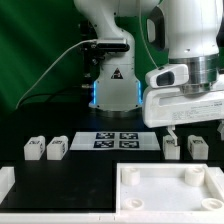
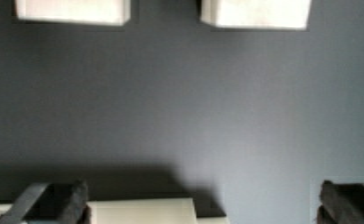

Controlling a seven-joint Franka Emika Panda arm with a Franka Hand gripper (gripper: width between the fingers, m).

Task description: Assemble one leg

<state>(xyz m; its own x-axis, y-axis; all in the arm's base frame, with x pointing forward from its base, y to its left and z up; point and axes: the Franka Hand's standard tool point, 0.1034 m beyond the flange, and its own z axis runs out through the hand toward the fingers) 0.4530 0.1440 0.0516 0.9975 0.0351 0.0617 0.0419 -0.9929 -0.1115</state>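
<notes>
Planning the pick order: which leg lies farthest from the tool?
The leg at the exterior view's far left; the tool hangs at the row's opposite end.

Green curtain (image 1: 35, 50) hangs at the back on the exterior view's left, fading to deep shadow toward the middle. Down below, a matte dark table (image 1: 90, 175) spreads wide under soft, even light.

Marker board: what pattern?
The marker board is white with four black square tags; clearest in exterior view.
</notes>
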